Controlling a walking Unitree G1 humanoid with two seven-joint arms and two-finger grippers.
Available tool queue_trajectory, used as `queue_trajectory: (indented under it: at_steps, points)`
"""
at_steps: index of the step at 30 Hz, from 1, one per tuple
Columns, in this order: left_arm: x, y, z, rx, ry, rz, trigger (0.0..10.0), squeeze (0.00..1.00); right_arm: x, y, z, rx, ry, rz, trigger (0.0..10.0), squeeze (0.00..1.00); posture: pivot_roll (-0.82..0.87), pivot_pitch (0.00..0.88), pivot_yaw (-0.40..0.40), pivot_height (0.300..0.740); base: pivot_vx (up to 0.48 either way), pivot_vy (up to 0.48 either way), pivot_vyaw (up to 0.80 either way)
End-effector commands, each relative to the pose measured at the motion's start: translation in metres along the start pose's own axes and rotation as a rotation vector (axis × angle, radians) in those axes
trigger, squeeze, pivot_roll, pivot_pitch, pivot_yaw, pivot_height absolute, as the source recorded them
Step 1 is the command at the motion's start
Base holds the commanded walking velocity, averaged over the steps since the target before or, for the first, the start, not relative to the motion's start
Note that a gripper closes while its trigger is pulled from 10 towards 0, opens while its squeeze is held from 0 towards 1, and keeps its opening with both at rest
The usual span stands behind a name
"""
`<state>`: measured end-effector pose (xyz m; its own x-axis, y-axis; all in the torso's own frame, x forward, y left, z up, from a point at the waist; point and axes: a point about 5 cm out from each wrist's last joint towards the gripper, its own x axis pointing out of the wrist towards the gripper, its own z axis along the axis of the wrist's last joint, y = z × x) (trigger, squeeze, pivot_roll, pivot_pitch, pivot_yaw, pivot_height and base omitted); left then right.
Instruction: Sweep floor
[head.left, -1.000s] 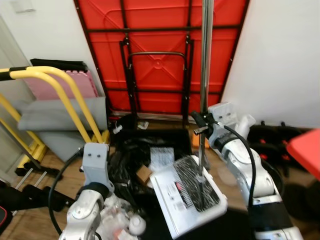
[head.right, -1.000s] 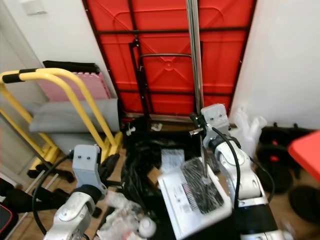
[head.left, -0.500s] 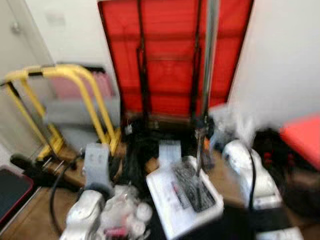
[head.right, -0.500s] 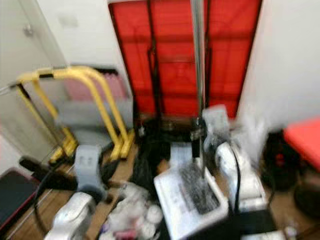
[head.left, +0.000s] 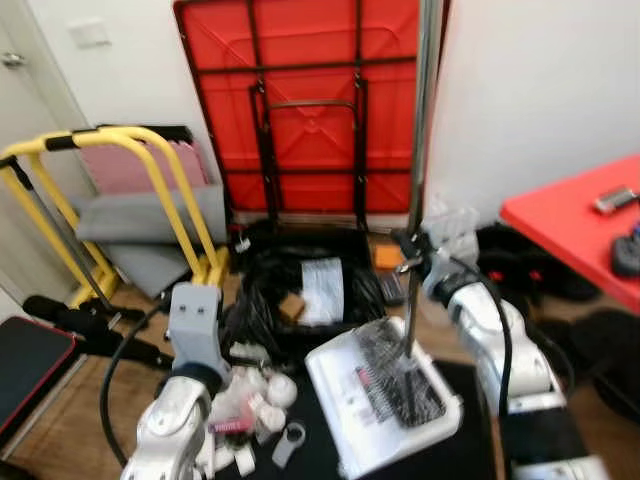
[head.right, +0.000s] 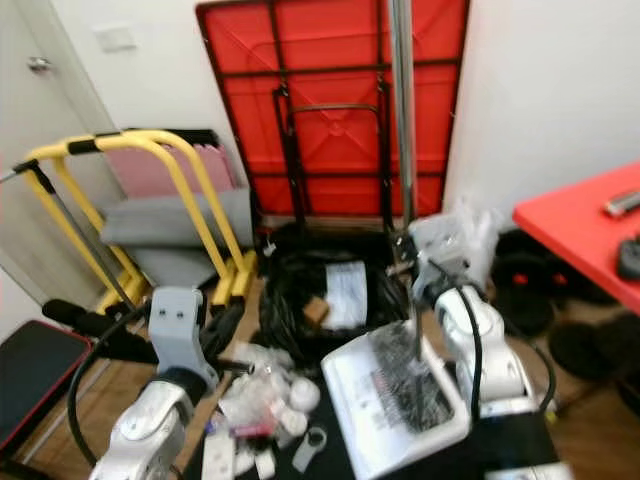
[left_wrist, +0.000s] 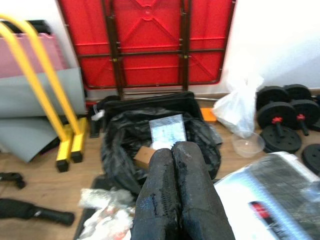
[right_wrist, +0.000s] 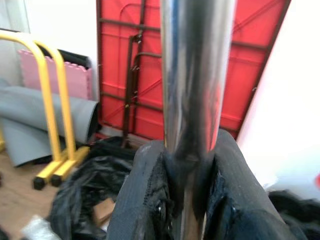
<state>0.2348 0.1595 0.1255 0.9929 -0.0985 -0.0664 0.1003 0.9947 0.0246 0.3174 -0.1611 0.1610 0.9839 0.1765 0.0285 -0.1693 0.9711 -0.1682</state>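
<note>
Right gripper (right_wrist: 187, 200) was clamped round the broom pole (head.left: 420, 150), held upright with its lower end joined to the white sweeper head. Left gripper (left_wrist: 177, 200) was pressed shut, empty. Honestly, the litter (head.left: 250, 410) looked likely to get scattered toward the black bag (head.left: 270, 290) by one clumsy stroke.

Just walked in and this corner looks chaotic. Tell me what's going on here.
The robot is sweeping. Its right tool is clamped around the upright metal broom pole, whose lower end is joined to a flat white sweeper head. The left tool is shut and holds nothing, hovering above scattered white litter. Beyond them lie an open black bag and a red folded table leaning on the wall.
</note>
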Motion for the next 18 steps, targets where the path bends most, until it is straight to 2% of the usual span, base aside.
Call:
queue_trajectory:
  at_steps: [1, 5, 18]
  points:
    - [-0.0037, 0.0053, -0.0028, 0.017, 0.012, 0.038, 10.0, 0.0, 0.005, -0.0004, 0.0196, -0.027, -0.079, -0.03, 10.0, 0.0, -0.02, 0.0, 0.005, 0.74, 0.0, 0.0, 0.0]
    - [-0.0044, 0.0087, -0.0017, 0.06, -0.002, 0.042, 10.0, 0.0, 0.0061, -0.0027, 0.0189, -0.034, -0.07, -0.065, 10.0, 0.0, -0.02, 0.0, 0.004, 0.74, 0.0, 0.0, 0.0]
    - [-0.0052, 0.0091, -0.0011, 0.049, -0.013, 0.033, 10.0, 0.0, 0.0085, -0.0057, 0.0161, -0.062, -0.047, -0.134, 10.0, 0.0, -0.03, 0.0, 0.003, 0.74, 0.0, 0.0, 0.0]
